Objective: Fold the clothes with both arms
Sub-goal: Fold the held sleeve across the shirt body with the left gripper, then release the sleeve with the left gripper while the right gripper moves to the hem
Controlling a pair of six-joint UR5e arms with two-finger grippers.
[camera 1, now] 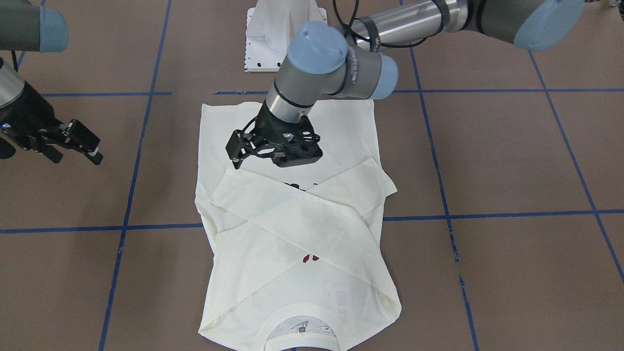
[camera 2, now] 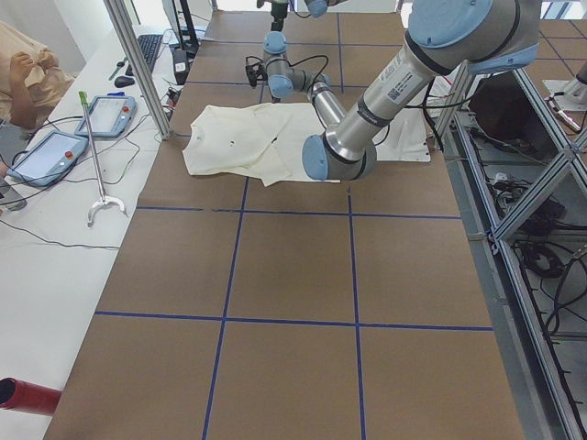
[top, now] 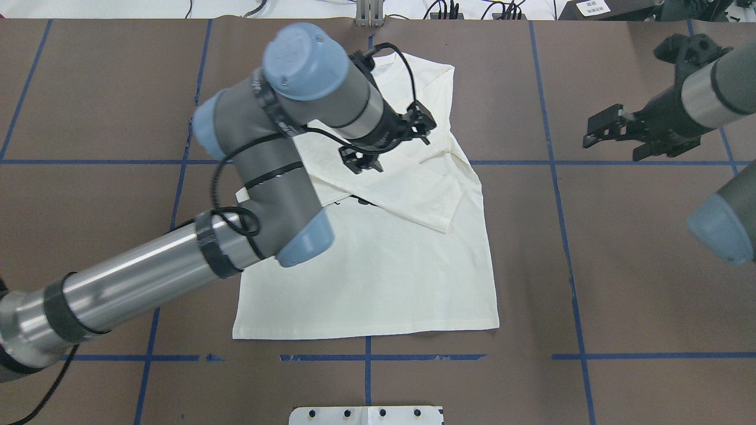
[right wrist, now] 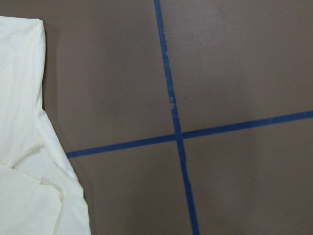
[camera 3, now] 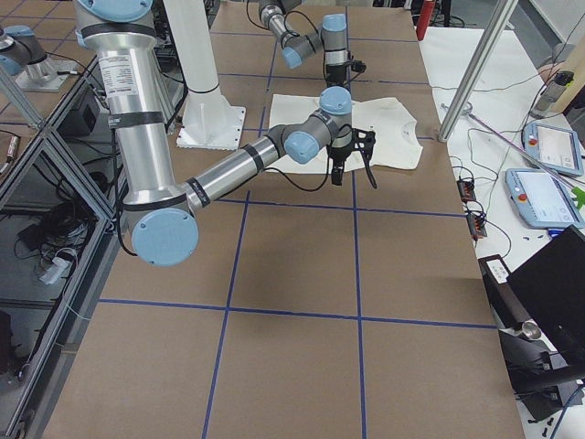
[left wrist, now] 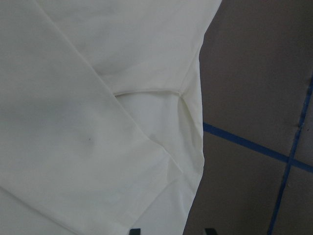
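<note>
The cream-white T-shirt [camera 1: 302, 229] lies flat on the brown table with its hem toward the robot base and its collar [camera 1: 302, 312] at the far end. Both sleeves are folded in and cross over the chest. A bit of black print and red lettering shows between them. The shirt also shows in the overhead view [top: 384, 265]. My left gripper [camera 1: 265, 156] hovers over the crossed sleeves [top: 413, 189], open and empty [top: 393, 144]. The left wrist view shows a sleeve fold [left wrist: 98, 98] below it. My right gripper [top: 614, 144] is open and empty, off to the shirt's side above bare table [camera 1: 78, 153].
The white pedestal base [camera 1: 278, 39] stands just behind the shirt's hem. Blue tape lines [right wrist: 176, 134] grid the brown table. A side bench with teach pendants [camera 2: 55, 151] and a seated person [camera 2: 23, 64] lies beyond the table's far edge.
</note>
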